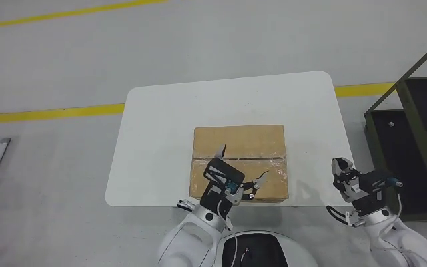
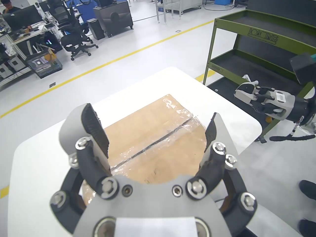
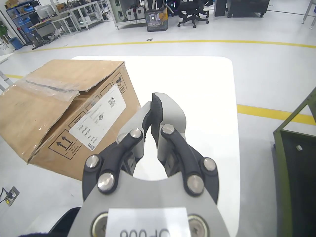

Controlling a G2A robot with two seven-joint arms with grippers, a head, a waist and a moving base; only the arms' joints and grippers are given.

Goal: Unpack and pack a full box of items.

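Cardboard box (image 1: 239, 143), taped, sits mid white surface (image 1: 160, 133), nr front edge. Left tool (image 2: 150, 114) spread wide above box top. Right tool (image 3: 153, 99) pinched together, empty, by surface's right edge.

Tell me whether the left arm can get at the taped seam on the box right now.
Probably yes: the left gripper hangs open over the box, with the taped seam right below it and nothing in between.

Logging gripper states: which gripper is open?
The left gripper, fingers spread wide above the taped box; the right gripper is shut.
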